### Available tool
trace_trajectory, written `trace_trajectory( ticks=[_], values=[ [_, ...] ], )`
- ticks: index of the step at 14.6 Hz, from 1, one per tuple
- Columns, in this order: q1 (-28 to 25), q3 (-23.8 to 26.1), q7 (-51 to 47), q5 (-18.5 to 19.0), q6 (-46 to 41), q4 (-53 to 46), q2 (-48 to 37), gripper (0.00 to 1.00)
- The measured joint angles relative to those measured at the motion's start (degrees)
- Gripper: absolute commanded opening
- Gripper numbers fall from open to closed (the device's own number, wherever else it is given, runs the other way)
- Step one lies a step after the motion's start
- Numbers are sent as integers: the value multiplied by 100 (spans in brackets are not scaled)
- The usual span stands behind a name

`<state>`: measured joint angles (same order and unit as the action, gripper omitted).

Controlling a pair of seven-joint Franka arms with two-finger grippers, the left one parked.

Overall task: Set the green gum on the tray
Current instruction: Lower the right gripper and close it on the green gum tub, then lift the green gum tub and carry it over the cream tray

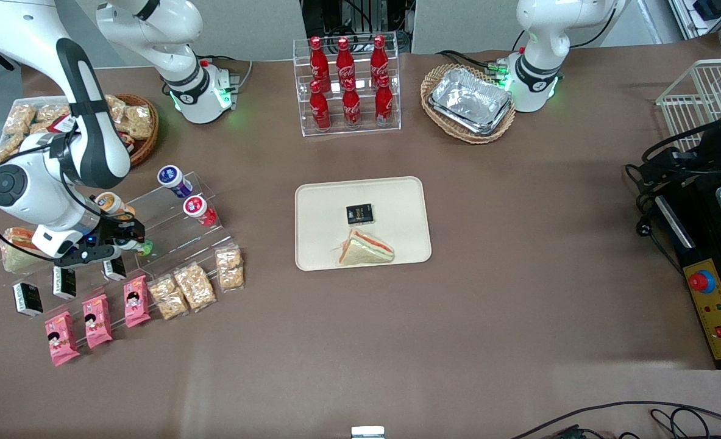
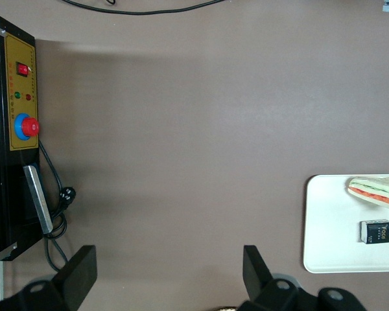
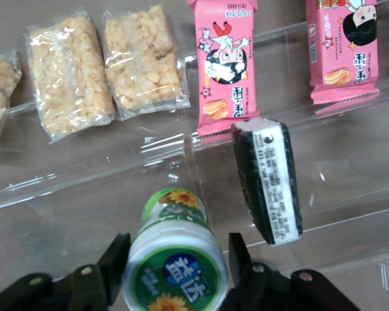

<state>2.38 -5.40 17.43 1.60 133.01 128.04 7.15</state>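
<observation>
The green gum (image 3: 175, 272), a green bottle with a white lid and dark green centre label, lies on a clear acrylic step stand (image 3: 84, 214). My right gripper (image 3: 178, 249) has a finger on each side of its lid and is closing on it. In the front view the gripper (image 1: 130, 238) is at the working arm's end of the table, with a bit of the green gum (image 1: 146, 247) showing at its tip. The cream-beige tray (image 1: 397, 195) lies mid-table and holds a small black pack (image 1: 359, 214) and a sandwich (image 1: 365, 249).
Orange (image 1: 111, 203), red (image 1: 198, 209) and blue (image 1: 173, 178) bottles lie on the same stand. Black packs (image 3: 269, 181), pink snack packs (image 3: 223, 61) and cereal bars (image 3: 142, 61) lie nearer the front camera. A cola rack (image 1: 348, 85) and a basket of foil trays (image 1: 468, 102) stand at the back.
</observation>
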Motion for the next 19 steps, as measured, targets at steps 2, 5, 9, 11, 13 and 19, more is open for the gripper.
trace_trajectory(
  ticks=[2,5,9,11,13,19],
  values=[
    [0,0,-1,1,0,0,0,38],
    [0,0,-1,1,0,1,-5,29],
    [-6,4,-1,1,-22,-125,-160,28],
    [-9,6,0,4,-483,-456,-353,29],
    [-10,6,0,6,-1361,-1043,-524,29],
    [-38,219,-110,7,-3434,-2948,-675,29]
  ],
)
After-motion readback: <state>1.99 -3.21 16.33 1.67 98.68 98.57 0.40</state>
